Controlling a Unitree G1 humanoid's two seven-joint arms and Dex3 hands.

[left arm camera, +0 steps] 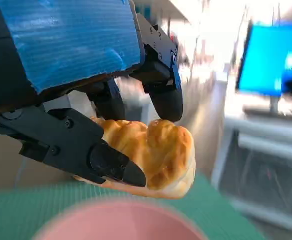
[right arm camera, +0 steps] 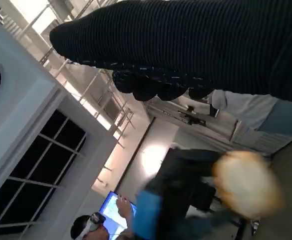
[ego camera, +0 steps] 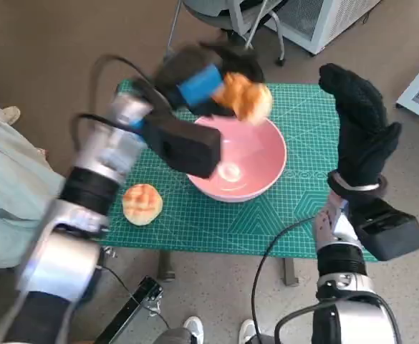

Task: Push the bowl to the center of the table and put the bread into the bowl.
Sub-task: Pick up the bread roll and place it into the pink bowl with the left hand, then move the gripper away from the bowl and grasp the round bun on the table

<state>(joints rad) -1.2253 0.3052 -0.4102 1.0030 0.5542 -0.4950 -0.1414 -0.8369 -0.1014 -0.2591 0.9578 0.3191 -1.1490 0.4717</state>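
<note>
Green cutting mat (ego camera: 295,215) covers the small table I'm working over, with grey floor all round and a chair base (ego camera: 227,21) past the far edge. From the head view I see the pink bowl (ego camera: 256,172) sitting on the mat, roughly at the middle of the table.

My left hand (ego camera: 198,86) is up over the far rim of the bowl, blurred, and it holds a piece of bread (ego camera: 246,97) in the air above that rim. In the left wrist view the black fingers (left arm camera: 163,95) are closed on the golden, knotted bread from both sides, with the pink rim just underneath it.

A second bread roll (ego camera: 142,203) lies on the mat near the front left edge, well apart from the bowl.

My right hand (ego camera: 359,125), in its black glove, is raised over the right side of the table beside the bowl, fingers extended and holding nothing.

A person's pale trouser leg (ego camera: 8,193) shows at the left edge, and two shoes (ego camera: 220,331) are on the floor below the table's near edge. The right wrist view catches a person by a blue screen (right arm camera: 113,207).
</note>
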